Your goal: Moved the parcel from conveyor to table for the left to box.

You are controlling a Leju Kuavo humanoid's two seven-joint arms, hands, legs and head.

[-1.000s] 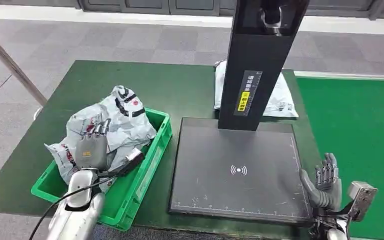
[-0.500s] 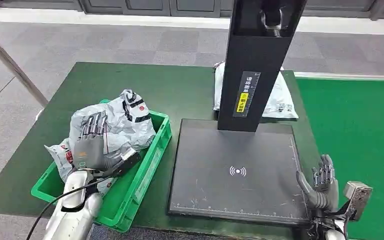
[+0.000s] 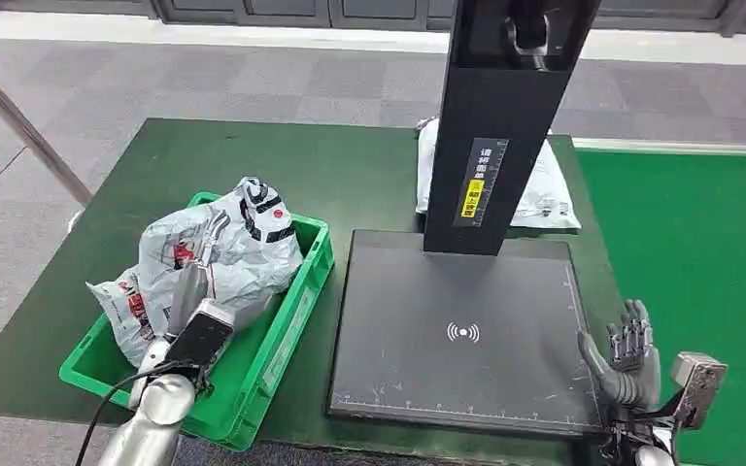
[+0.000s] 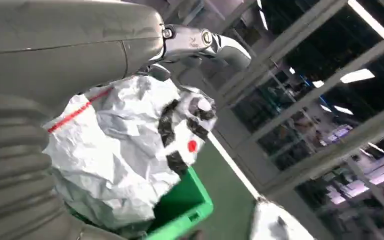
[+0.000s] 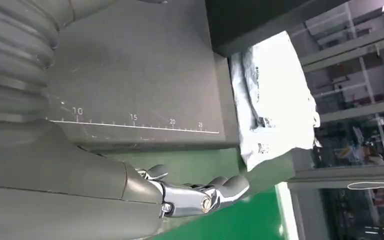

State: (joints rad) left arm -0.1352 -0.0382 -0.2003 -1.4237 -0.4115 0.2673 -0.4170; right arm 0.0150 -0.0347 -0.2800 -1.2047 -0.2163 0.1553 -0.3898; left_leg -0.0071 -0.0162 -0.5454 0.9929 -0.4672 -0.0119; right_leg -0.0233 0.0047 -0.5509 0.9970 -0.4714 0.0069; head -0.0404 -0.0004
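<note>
A crumpled grey-white parcel [image 3: 238,248] with black and red print lies heaped in the green crate [image 3: 296,320] at the table's left; it also fills the left wrist view [image 4: 125,145]. My left hand [image 3: 199,267] is over it, turned edge-on with fingers stretched out along the bag, gripping nothing. A second flat grey parcel [image 3: 544,189] lies on the table behind the scanner post, also seen in the right wrist view [image 5: 272,100]. My right hand [image 3: 627,354] stands upright by the scanner plate's right edge, fingers apart and empty.
A black scanner plate [image 3: 461,330] with a tall black post [image 3: 495,126] takes up the table's middle. The bright green conveyor [image 3: 699,252] runs along the right. A metal rail [image 3: 19,121] slants at the far left.
My left hand has turned from lying flat on the parcel to standing edge-on beside it. The right hand has barely shifted.
</note>
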